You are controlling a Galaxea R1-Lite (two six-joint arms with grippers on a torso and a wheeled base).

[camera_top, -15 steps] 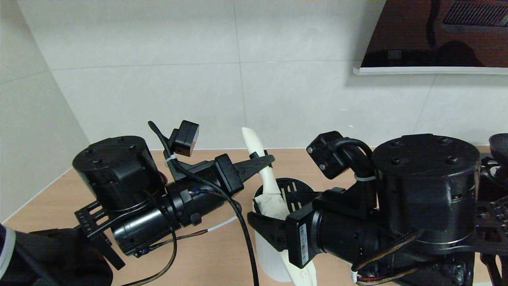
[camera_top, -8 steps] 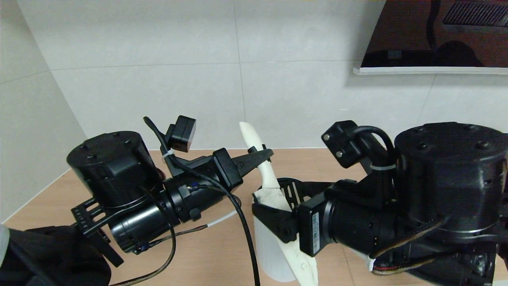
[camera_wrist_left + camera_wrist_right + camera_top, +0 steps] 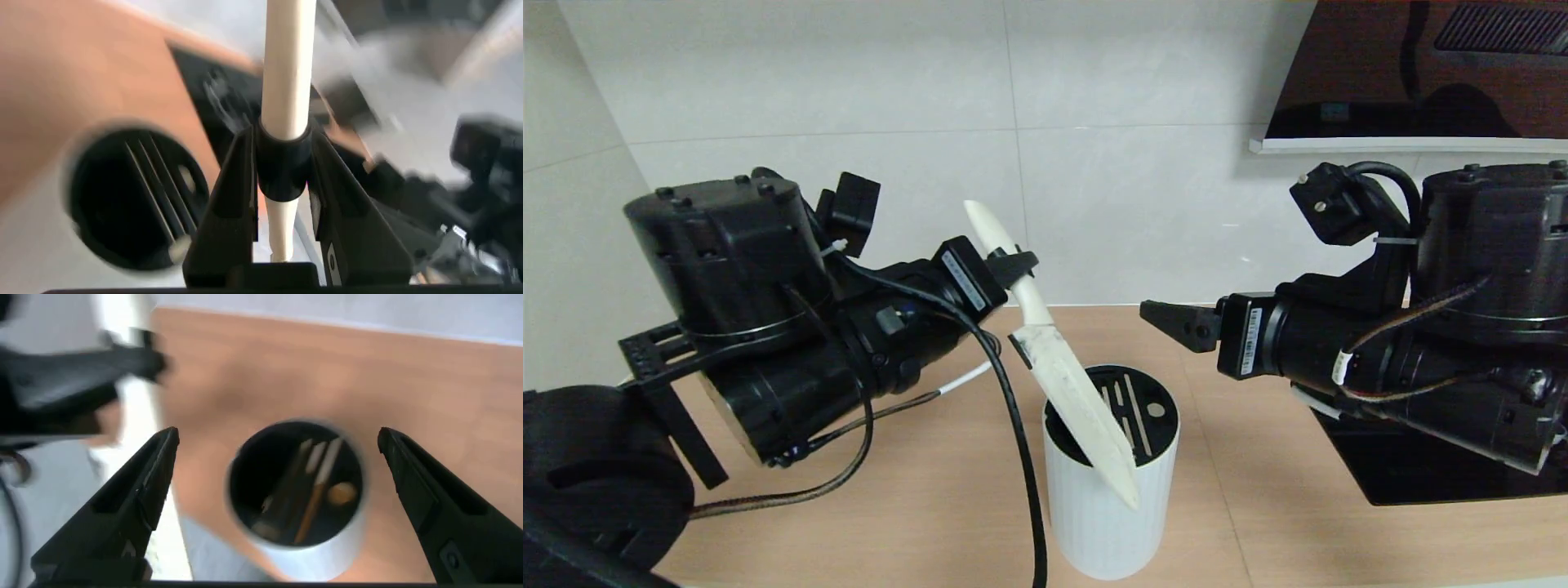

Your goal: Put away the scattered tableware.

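The left claw (image 3: 1017, 269) is clamped shut on the pale handle of a white knife (image 3: 1062, 384). It has risen and drawn back towards the robot's left over the last second, bringing the knife up with it. The blade now slants down across the black slotted top of the white knife holder (image 3: 1107, 506), its tip showing in front of the holder's near wall, so it does not seem to be seated in a slot.

The right claw (image 3: 1172, 322) was crowded in against the holder and blade. It has pulled well off to the robot's right and hangs over the bench (image 3: 1258, 506) with nothing in it. That leaves the knife carried by the left arm alone, and the step left is, I judge, to line the blade up with a slot and lower it.

The head view gives the blade's tilt and where it sits over the holder, but it shows just one right finger. The right wrist view fills that in, with both fingers spread wide and the holder's mouth between them. It also looks down into the holder at what may be brownish handles or slots, too blurred to say which. The left wrist view shows the grip itself, both fingers closed round the handle, and places the holder's top off to one side of the knife rather than under it.
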